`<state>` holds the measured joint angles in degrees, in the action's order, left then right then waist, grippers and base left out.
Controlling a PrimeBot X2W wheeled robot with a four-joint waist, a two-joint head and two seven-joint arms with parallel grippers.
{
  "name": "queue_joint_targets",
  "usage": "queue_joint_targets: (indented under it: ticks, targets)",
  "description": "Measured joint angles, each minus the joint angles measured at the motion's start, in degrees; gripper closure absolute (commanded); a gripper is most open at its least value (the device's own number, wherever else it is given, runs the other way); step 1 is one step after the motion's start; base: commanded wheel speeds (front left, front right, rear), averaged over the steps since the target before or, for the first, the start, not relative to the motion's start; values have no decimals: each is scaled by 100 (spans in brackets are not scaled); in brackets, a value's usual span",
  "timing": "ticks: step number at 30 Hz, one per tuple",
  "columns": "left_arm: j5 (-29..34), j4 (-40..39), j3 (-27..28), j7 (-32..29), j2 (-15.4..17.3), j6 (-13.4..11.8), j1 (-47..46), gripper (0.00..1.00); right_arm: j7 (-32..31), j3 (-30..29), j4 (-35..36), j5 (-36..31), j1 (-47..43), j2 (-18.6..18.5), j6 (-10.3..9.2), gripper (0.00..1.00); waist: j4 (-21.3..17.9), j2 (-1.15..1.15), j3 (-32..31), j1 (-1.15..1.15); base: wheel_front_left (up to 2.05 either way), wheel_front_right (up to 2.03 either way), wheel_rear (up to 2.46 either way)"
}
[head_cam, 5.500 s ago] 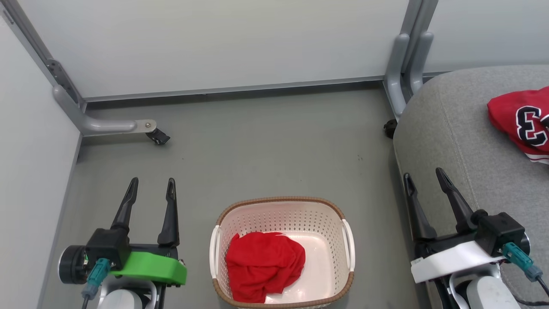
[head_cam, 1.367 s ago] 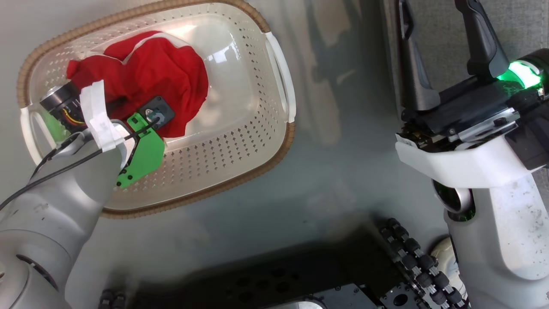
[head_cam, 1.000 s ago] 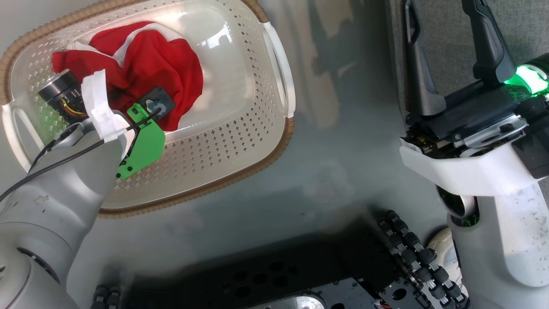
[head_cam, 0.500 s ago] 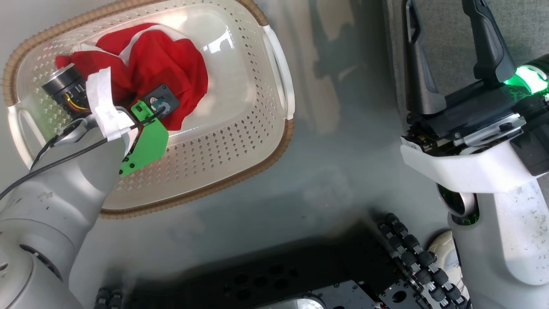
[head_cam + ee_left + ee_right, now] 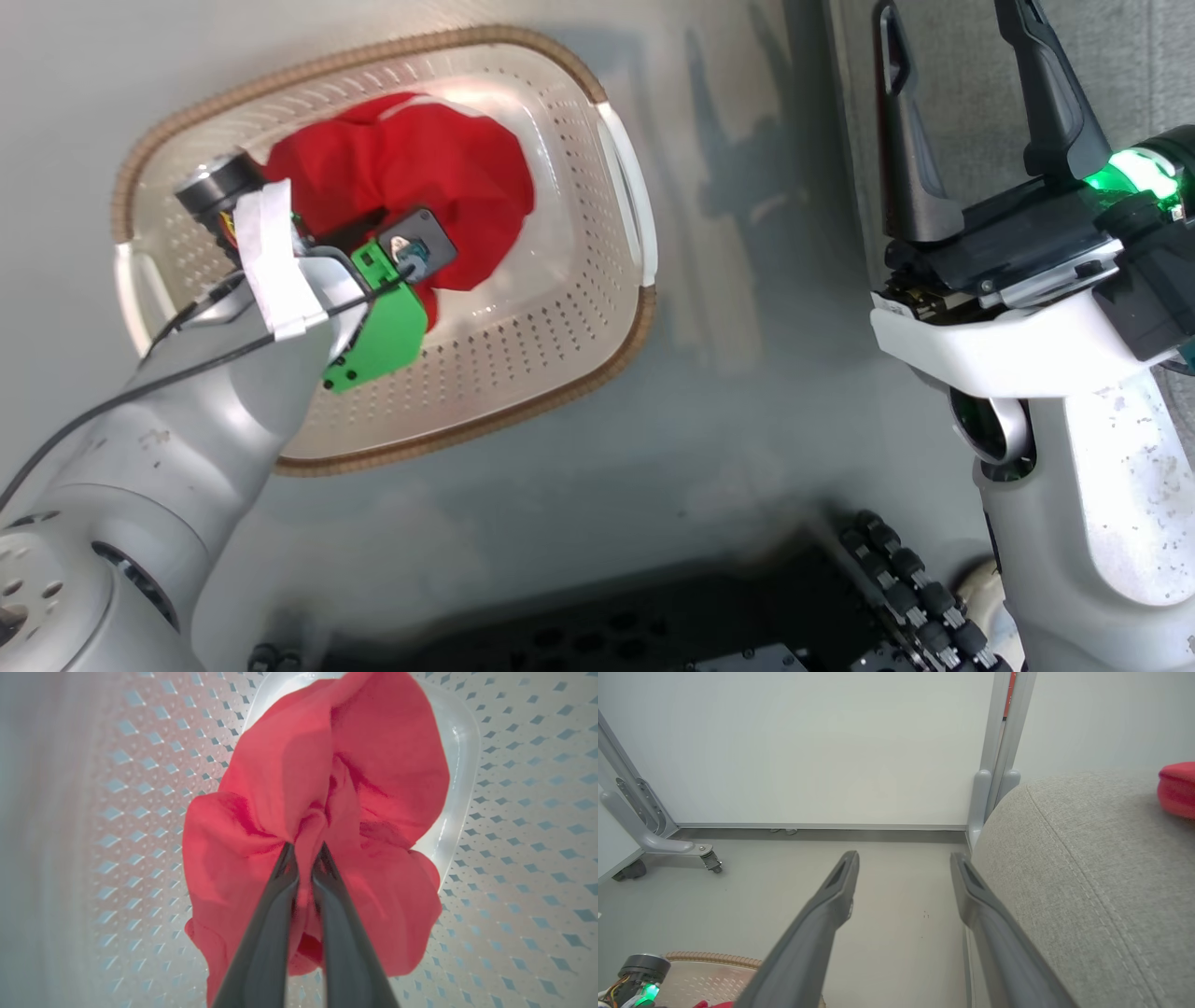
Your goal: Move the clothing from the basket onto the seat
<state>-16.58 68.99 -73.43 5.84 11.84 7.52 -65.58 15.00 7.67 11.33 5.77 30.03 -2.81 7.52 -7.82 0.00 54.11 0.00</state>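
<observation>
The clothing (image 5: 439, 177) is a bunched bright red garment in the cream perforated basket (image 5: 560, 364) on the floor. My left gripper (image 5: 303, 851) reaches down into the basket and is shut on a fold of the red clothing (image 5: 336, 765); in the head view its wrist hides the fingers. The basket's wall (image 5: 514, 812) surrounds the fabric. My right gripper (image 5: 945, 23) stands open and holds nothing, beside the grey seat (image 5: 1148, 75). In the right wrist view, the right gripper (image 5: 904, 856) hangs above the floor at the seat's (image 5: 1087, 882) edge.
Another red garment (image 5: 1176, 788) lies on the seat at the far right. A grey partition leg (image 5: 658, 844) with a caster (image 5: 711, 862) stands to the left, and a second post (image 5: 994, 779) by the seat's corner. My dark base (image 5: 653, 625) is below.
My left gripper has shut on the red garment, and the fabric is still in the basket. The head camera has shifted, so the basket sits further left in view. The right gripper is still open but has moved down.
</observation>
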Motion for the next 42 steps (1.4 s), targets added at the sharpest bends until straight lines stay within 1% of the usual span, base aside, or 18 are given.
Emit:
queue_joint_targets:
  ticks: [5,10,15,19,24,30,42]
  targets:
    - [-56,-100,0,243,-86,0,77,100,0,-66,-144,-42,-62,1,0,0,103,0,-355,0,0,0,0]
    - [-261,-218,0,530,-197,0,267,100,0,-120,-312,-77,-263,2,0,0,220,0,-782,0,0,0,0]
    - [-471,-360,0,734,-235,0,489,100,0,-179,-475,-110,-503,1,0,0,330,0,-1236,0,0,0,0]
    - [-760,-527,1,848,-242,0,640,100,0,-243,-591,-133,-708,1,0,0,422,0,-1629,0,0,0,0]
    - [-879,-858,3,904,-220,0,915,100,0,-296,-720,-144,-979,1,0,0,535,0,-2120,0,0,0,0]
    - [-1059,-1722,420,918,-96,-5,1171,100,0,-326,-822,-157,-1239,1,0,0,677,0,-2654,0,0,0,0]
    - [-935,-3293,1352,918,104,-252,1905,100,0,-345,-960,-121,-1673,1,0,0,909,0,-3565,-1,0,0,0]
